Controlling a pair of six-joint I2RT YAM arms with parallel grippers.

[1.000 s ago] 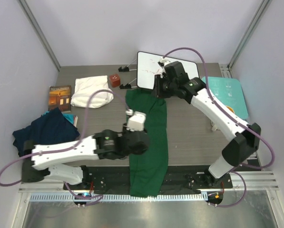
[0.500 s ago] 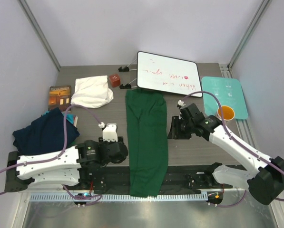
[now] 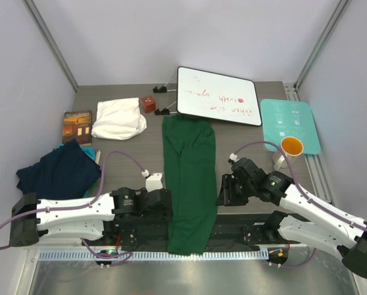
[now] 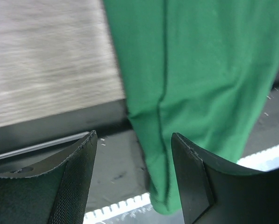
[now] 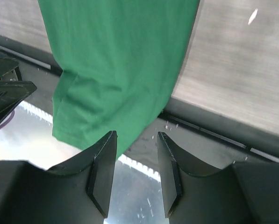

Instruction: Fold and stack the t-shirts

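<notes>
Dark green t-shirt [image 3: 189,178]: lay folded into a long strip down the middle of the table [image 3: 251,138], its near end hanging over the front edge.
Left gripper [image 3: 163,202]: fingers spread, empty, just left of the strip.
Right gripper [image 3: 225,190]: fingers parted, empty, just right of it.
Cream-white t-shirt [image 3: 117,118]: lay folded, far left.
Navy t-shirt [image 3: 59,171]: lay bunched at the left edge.
Orange mug [image 3: 291,146]: stood at the near edge of the teal board [image 3: 291,117].

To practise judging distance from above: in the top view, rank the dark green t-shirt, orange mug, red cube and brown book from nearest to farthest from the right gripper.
From the right gripper:
1. The dark green t-shirt, just to its left.
2. The orange mug, further back on the right.
3. The red cube, at the back, left of centre.
4. The brown book, far left.
</notes>
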